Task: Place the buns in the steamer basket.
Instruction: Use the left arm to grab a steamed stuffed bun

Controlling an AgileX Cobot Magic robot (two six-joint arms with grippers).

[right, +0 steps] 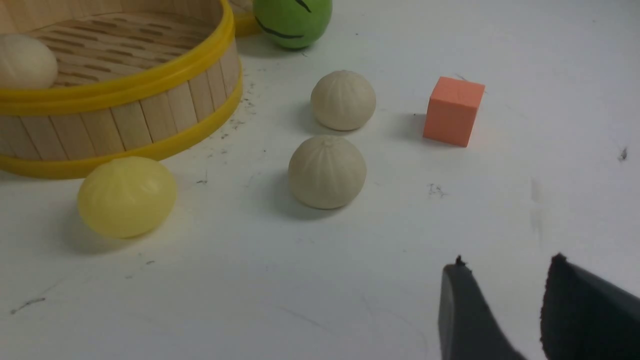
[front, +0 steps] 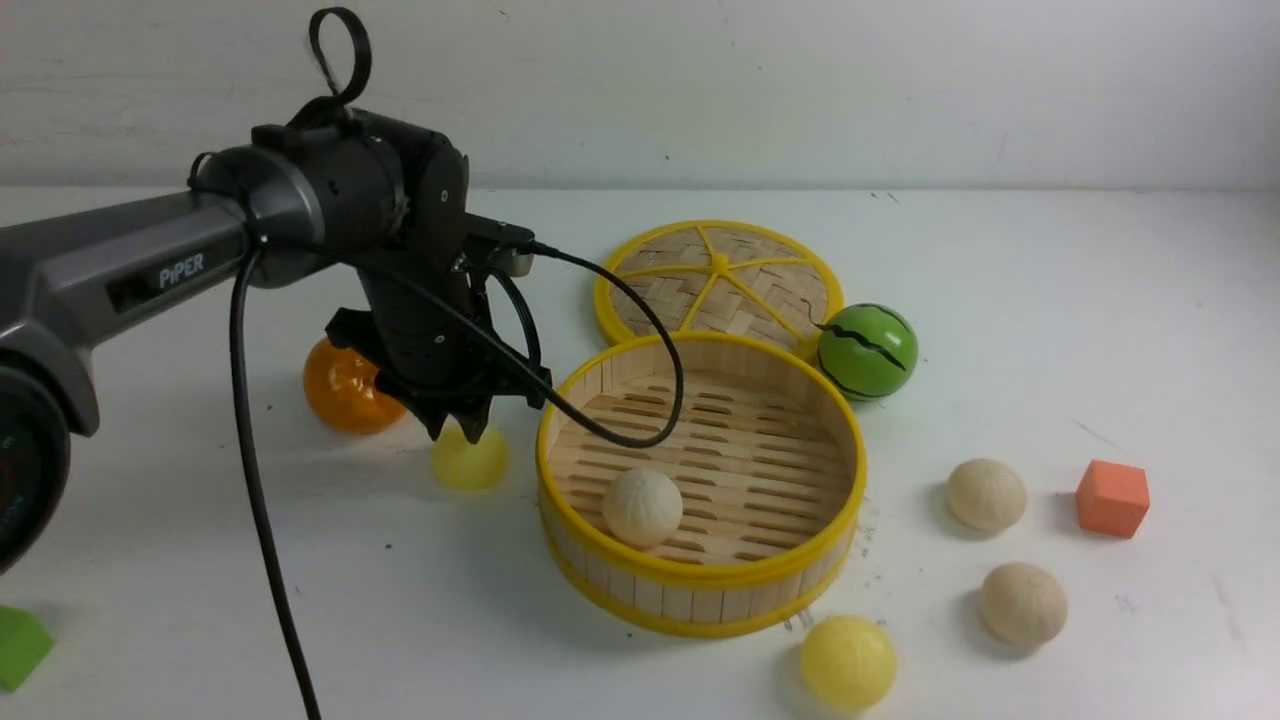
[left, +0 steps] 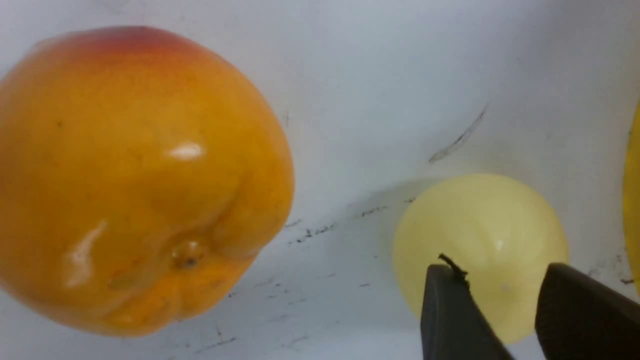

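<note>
- Left arm (front: 110, 270): grey link, white "PiPER" lettering (front: 181, 270) on its side.
- Left gripper (front: 463, 432) points down, tips just above a pale yellow round bun (front: 468, 462) that sits on the white table (front: 1000, 300), just left of the basket. Jaws are a narrow gap apart with nothing between them.
- Round bamboo steamer basket with yellow rims (front: 700, 603) sits mid-table. One cream-beige pleated bun (front: 642, 507) lies inside on the slatted floor, near-left, by the wall.
- Two more cream-beige buns lie on the table right of the basket, apart from each other: far bun (front: 986, 493) and near bun (front: 1022, 603).
- Second pale yellow bun (front: 847, 660) is on the table just beside the basket's near-right wall.
- Glossy orange fruit (front: 345, 385) is left of the left gripper, partly hidden by it.
- Flat woven disc lid with yellow spokes (front: 718, 280) lies just beyond the basket, with a green striped watermelon ball (front: 867, 350) at its right edge.
- Orange cube (front: 1112, 497) is right of the far bun. Green block (front: 20, 645) is at the near-left edge.
- Right gripper (right: 505, 270) shows only in its wrist view, over bare table near the right-hand buns. Jaws are apart and empty.
</note>
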